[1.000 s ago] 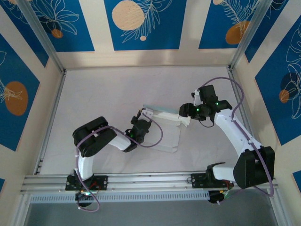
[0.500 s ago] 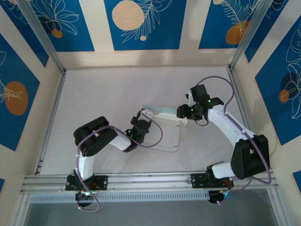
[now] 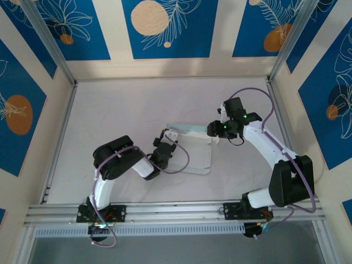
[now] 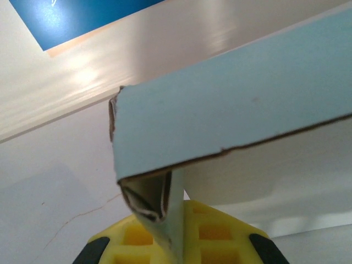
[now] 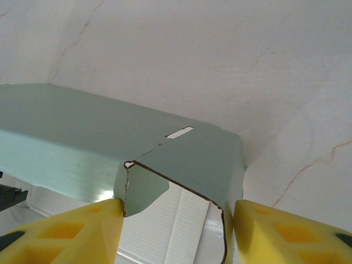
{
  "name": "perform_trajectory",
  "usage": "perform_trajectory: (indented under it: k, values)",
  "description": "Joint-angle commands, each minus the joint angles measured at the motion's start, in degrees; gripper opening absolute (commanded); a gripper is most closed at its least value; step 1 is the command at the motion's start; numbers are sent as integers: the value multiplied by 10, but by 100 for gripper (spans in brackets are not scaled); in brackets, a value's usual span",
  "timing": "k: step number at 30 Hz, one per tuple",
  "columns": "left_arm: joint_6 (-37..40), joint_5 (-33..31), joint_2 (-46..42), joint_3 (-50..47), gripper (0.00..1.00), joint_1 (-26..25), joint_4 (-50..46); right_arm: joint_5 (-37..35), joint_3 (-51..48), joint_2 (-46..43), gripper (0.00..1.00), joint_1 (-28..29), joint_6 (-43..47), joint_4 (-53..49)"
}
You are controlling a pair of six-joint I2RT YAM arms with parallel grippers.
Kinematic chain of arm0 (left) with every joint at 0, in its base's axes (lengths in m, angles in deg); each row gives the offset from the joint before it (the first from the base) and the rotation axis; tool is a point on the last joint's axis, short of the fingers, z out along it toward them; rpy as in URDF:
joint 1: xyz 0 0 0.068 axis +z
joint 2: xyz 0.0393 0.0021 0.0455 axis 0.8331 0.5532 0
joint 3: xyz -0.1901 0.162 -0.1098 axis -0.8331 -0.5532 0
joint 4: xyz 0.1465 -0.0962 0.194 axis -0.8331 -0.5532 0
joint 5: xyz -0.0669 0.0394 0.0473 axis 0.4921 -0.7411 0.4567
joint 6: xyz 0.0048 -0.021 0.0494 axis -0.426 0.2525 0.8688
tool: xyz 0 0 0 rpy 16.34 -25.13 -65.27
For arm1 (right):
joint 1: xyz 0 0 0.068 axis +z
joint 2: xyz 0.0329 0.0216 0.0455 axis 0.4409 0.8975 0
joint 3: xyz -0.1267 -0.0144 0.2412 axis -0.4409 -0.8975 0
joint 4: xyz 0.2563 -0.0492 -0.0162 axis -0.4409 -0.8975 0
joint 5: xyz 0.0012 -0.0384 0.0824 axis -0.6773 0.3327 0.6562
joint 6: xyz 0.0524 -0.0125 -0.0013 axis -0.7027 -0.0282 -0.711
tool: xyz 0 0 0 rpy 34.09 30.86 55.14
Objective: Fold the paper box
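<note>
The paper box [image 3: 196, 156] is pale grey-green card, partly folded, lying mid-table between the two arms. My left gripper [image 3: 166, 137] is at its left end. In the left wrist view, the yellow fingers [image 4: 212, 234] are shut on a thin upright flap, with the paper box's [image 4: 236, 107] long panel overhead. My right gripper [image 3: 213, 137] is at the right end. In the right wrist view, that gripper [image 5: 176, 231] straddles the open end of the paper box [image 5: 71, 126], its yellow pads [image 5: 60, 234] pressing both side walls.
The white table [image 3: 126, 104] is fenced by walls with blue panels on the back and both sides. An aluminium rail [image 3: 176, 212] runs along the near edge by the arm bases. Purple cables [image 3: 184, 159] loop from both arms, and the left one lies over the box.
My right arm swung in toward the box's right end and its jaws narrowed onto the end walls. The left arm's elbow shifted slightly right, and the box moved a little with it.
</note>
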Motion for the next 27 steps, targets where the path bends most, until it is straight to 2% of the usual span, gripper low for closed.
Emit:
perform_trajectory:
  k: [1,4,5,9,14,16,19,21,27]
  values:
    - [1,-6,-16,25,0,5,-112,50,4,-22,57,-18,-10,-2]
    - [-15,-12,-25,34,0,12,-156,123,4,-32,56,-49,-33,-2]
    - [-22,-10,-27,36,0,14,-163,118,10,-35,56,-52,-33,-12]
    - [-33,2,-30,43,0,19,-187,-2,14,-73,55,-54,11,-16]
    - [-28,9,-31,48,0,24,-190,-84,-57,-182,52,-47,245,113]
    - [-30,11,-31,47,0,29,-189,-118,-79,-188,49,-59,328,147]
    - [-28,19,-34,43,0,30,-185,-105,-78,-137,47,-111,394,126]
    - [-27,21,-35,42,0,30,-184,-88,-97,-121,46,-119,423,145]
    - [-29,24,-35,38,0,30,-182,-27,-154,-88,45,-72,555,164]
